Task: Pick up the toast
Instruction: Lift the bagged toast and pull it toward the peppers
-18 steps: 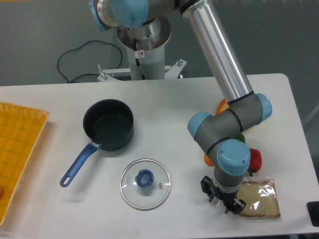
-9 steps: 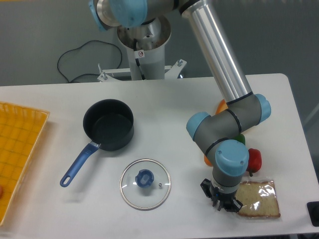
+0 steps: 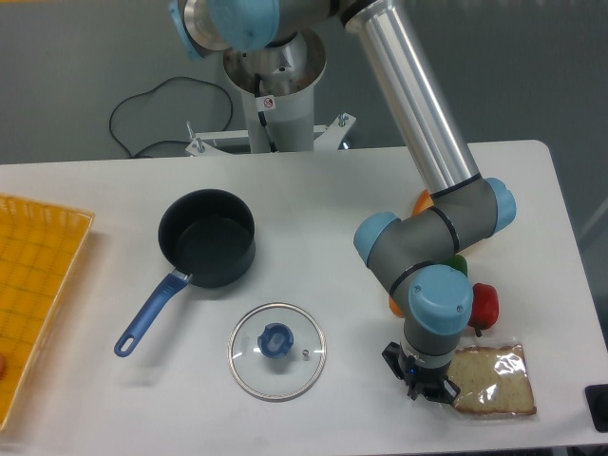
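The toast [image 3: 496, 382], a pale slice with a brown crust in shiny clear plastic, lies flat near the table's front right corner. My gripper [image 3: 427, 382] points straight down at the toast's left edge, mostly hidden under the blue wrist joint. Its dark fingers [image 3: 443, 392] are drawn close together against the left edge of the wrapped slice, and they look shut on that edge. The toast still rests on the table.
A red pepper [image 3: 485, 304], a green item [image 3: 459, 265] and orange pieces [image 3: 423, 201] lie just behind the toast, partly under the arm. A glass lid [image 3: 276, 350] and a dark pot [image 3: 206, 237] with a blue handle lie to the left. A yellow tray [image 3: 33, 285] sits at the far left.
The gripper's fingers, spread wider one second ago, have drawn together at the toast's left edge. The wrist shifted slightly left and the toast moved very little.
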